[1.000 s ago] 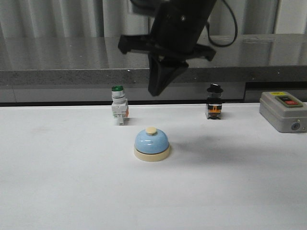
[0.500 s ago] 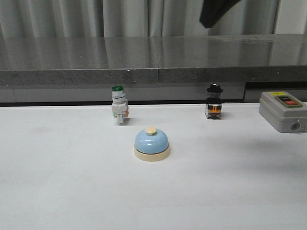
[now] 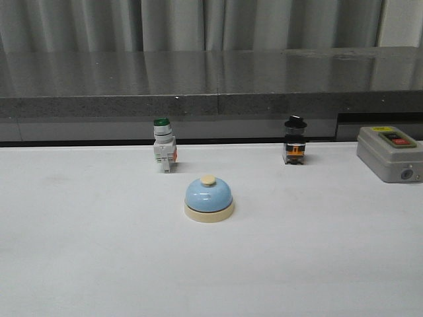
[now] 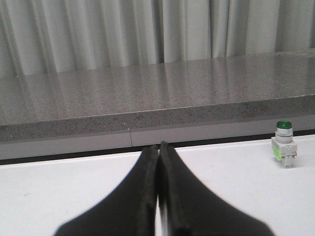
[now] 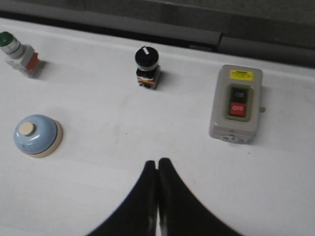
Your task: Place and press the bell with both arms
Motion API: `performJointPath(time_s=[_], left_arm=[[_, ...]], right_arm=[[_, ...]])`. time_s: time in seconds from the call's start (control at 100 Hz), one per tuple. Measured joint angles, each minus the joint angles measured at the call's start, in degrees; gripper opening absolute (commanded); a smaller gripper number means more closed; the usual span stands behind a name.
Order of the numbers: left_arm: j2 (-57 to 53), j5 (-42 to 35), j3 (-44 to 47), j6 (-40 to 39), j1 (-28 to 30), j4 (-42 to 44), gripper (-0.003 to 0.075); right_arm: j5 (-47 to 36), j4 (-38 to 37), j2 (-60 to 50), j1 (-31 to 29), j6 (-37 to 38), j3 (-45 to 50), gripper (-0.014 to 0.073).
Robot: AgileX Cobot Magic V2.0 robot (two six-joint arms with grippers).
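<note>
And we've lost the arm from the front view altogether: a second ago a dark tool hung right above the bell (image 3: 209,199), half a second ago only its tip showed at the top edge, and now there's nothing over the worktop (image 3: 79,264) at all. The bell sits exactly where it did, upright on its cream base, near the middle of the worktop, in front of and between the green-capped switch (image 3: 164,153) and the black-knobbed switch (image 3: 295,140), with the grey box (image 3: 390,153) well off to its right.

From the wrists, we see both tools pulled back. The right tool (image 5: 157,169) has its fingers pressed together, holding nothing, looking down with the bell off to one side and well apart from it. The left tool (image 4: 158,157) is pinched together too, empty, with only the green-capped switch in sight.

Our read: the bell is placed and the press looks done, with the arm lifting clear. If so, we're at or near the finish, though we can't confirm a ring from here.
</note>
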Motion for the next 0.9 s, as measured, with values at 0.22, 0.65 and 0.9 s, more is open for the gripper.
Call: performJointPath(time_s=[0.22, 0.65, 0.9], left_arm=[[0.00, 0.00, 0.00, 0.00, 0.00, 0.00, -0.0020], [0.00, 0.00, 0.00, 0.00, 0.00, 0.00, -0.0020], [0.00, 0.00, 0.00, 0.00, 0.00, 0.00, -0.0020]], right_arm=[[-7.34, 0.00, -17.38, -2.87, -0.09, 12.83, -0.0060], [-12.39, -0.51, -39.85, -3.01, -0.09, 24.10, -0.0060], [-12.39, -0.51, -40.12, -3.01, -0.09, 24.10, -0.0060]])
